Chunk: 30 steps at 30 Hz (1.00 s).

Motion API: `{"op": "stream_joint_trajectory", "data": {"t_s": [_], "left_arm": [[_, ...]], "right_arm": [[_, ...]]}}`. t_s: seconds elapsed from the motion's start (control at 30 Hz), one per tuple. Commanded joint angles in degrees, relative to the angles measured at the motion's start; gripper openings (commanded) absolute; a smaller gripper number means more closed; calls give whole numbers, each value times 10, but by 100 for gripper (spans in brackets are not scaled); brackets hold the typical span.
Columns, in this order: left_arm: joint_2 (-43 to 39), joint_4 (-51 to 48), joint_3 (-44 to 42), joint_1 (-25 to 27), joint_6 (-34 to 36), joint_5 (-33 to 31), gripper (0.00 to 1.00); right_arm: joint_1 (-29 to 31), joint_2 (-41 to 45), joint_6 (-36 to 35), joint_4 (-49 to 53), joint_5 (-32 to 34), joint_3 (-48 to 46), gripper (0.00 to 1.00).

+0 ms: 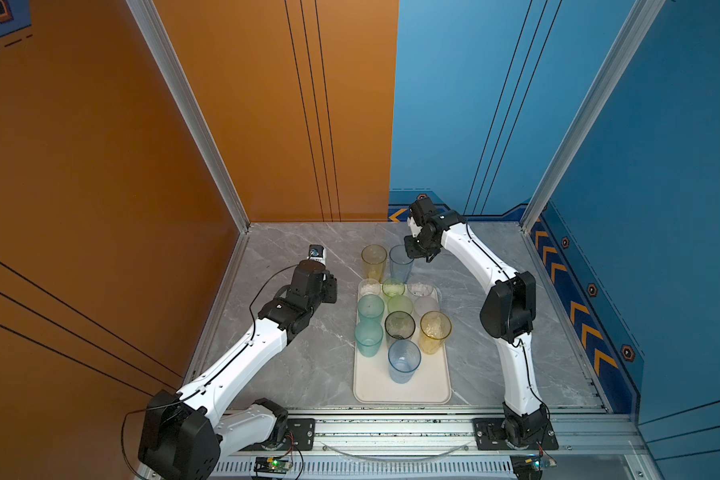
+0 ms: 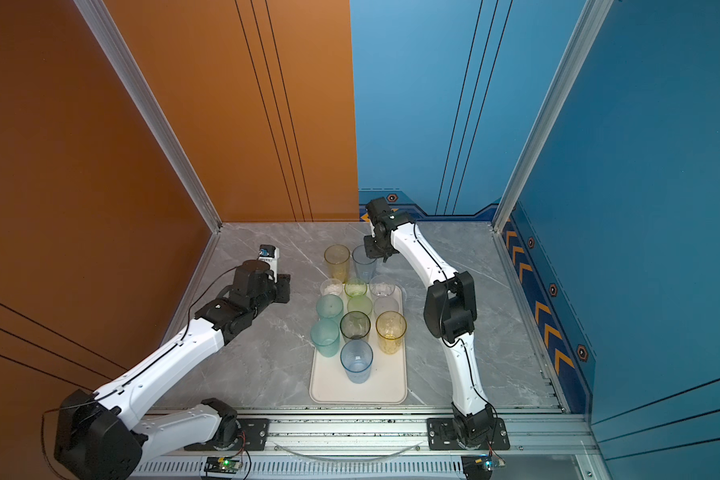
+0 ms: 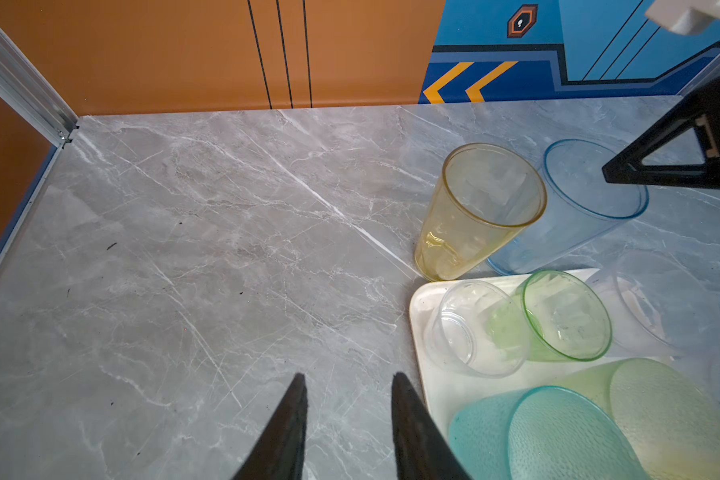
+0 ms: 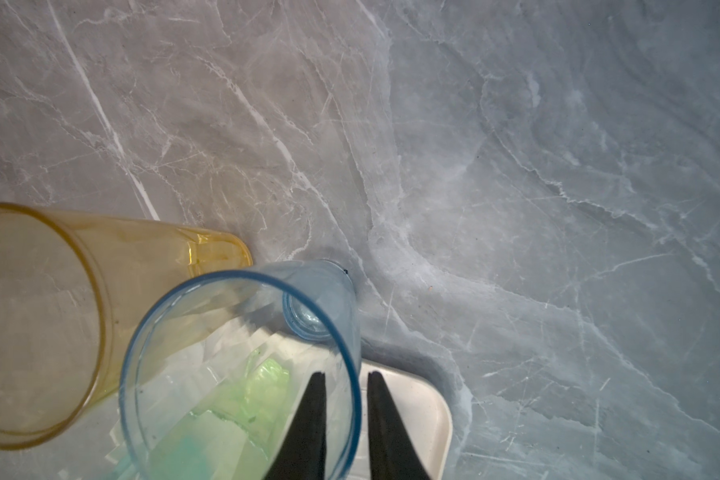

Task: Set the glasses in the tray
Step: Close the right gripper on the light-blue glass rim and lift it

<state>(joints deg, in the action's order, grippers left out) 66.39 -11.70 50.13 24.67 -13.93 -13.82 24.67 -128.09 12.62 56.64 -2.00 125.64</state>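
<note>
In orange/blue booth: prob. marble tabletop (image 1: pixel 308 361)

Orange wall (image 1: pixel 80 145), blue wall (image 1: pixel 454 104), grey marble tabletop (image 1: pixel 308 249).

Grey marble tabletop (image 1: pixel 300 357) with white veins; orange wall panel (image 1: pixel 267 108) at eleven o'clock, blue wall panel (image 1: pixel 454 104) at one, aluminium rail (image 1: pixel 391 432) at six.

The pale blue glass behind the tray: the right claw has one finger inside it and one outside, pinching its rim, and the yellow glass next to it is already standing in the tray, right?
Not quite. The tall yellow glass stands on the marble table beyond the tray, as both top views show. The rest holds: the right gripper straddles the rim of the pale blue glass, one finger inside and one outside, in the right wrist view.
</note>
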Motion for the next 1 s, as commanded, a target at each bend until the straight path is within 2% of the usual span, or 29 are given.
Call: {"op": "stream_joint_trajectory", "data": {"t_s": [0.0, 0.6, 0.8, 0.97], "left_arm": [[4, 4, -1, -8, 7, 12, 35], [1, 4, -8, -15, 5, 22, 35], [1, 4, -12, -16, 4, 30, 35], [5, 4, -12, -16, 7, 38, 34]], "right_arm": [[-4, -12, -3, 24, -9, 17, 17], [0, -16, -7, 35, 19, 19, 0], [1, -7, -4, 29, 29, 15, 0], [1, 35, 3, -20, 37, -33, 0]]}}
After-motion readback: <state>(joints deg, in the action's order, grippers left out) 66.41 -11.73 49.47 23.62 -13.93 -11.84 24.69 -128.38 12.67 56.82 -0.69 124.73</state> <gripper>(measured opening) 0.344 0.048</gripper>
